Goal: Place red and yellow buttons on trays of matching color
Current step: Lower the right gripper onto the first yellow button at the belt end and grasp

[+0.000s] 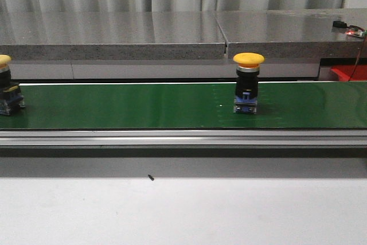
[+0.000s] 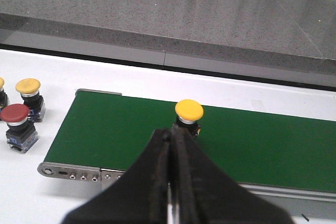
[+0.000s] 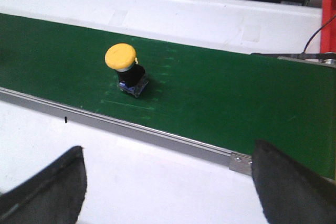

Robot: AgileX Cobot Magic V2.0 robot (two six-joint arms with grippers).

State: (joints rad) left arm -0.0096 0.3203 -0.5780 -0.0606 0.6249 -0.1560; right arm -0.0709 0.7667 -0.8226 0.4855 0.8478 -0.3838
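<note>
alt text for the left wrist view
A yellow button stands upright on a green belt, just beyond the left pincer, which is shut and empty. Off the belt's end, a red button and another yellow one stand on the white table.

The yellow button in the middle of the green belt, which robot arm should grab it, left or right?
Probably the right. The right gripper is open, and its camera shows that yellow button upright ahead of its fingers. The left gripper is shut and faces the other yellow button near the belt's left end.
</note>
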